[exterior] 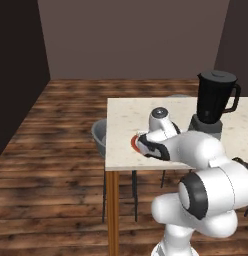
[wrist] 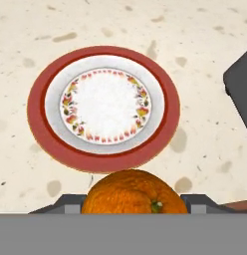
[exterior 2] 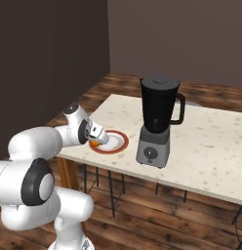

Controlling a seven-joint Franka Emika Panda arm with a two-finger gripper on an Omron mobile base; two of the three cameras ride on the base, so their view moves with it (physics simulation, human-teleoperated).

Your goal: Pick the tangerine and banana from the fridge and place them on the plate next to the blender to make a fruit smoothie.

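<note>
Tangerine carried in over the plate, not yet set down

The pale speckled counter [exterior 2: 211, 141] serves as the work surface, and the blender [exterior 2: 157, 122] stands on it so that the fruit can be gathered just beside it. The plate [wrist: 103, 107], red-rimmed and bare, lies near the counter's edge next to the blender's base, within easy reach of the arm. The gripper [exterior 2: 96, 141] is held low over the plate's near rim, its jaws part-way apart and closed on the tangerine [wrist: 134, 193], which is pinched between the finger tips. The fruit is judged to be kept gripped until it sits over the plate's centre, so that it is not rolled off. The banana is presumably yet to be fetched.
</note>
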